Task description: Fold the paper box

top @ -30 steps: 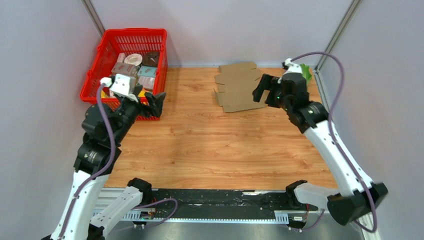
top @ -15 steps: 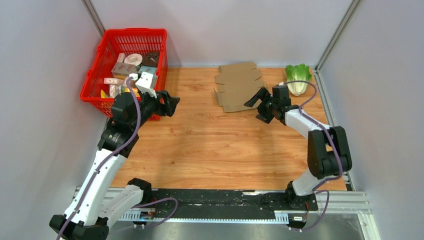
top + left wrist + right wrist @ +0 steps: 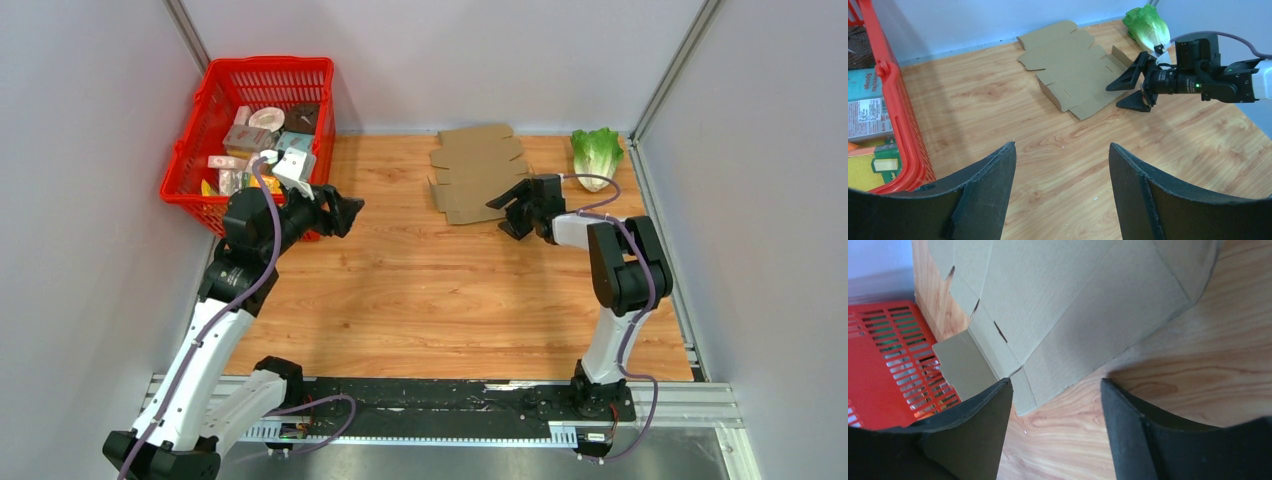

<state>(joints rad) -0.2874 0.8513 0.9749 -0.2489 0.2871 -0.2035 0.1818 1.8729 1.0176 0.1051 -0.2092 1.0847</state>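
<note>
The paper box is a flat brown die-cut cardboard sheet with flaps, lying at the back middle of the wooden table. It also shows in the left wrist view and fills the top of the right wrist view. My right gripper is open and empty, low over the table at the sheet's near right corner, one finger at the sheet's edge. It also shows in its own view. My left gripper is open and empty, beside the red basket, far left of the sheet. Its fingers frame bare wood.
A red basket with several printed packages stands at the back left. A green lettuce lies at the back right corner. Grey walls close in the table on three sides.
My right arm has folded down and its gripper has come lower and left onto the sheet's near right corner. My left gripper has swung right, away from the basket, over the table.
</note>
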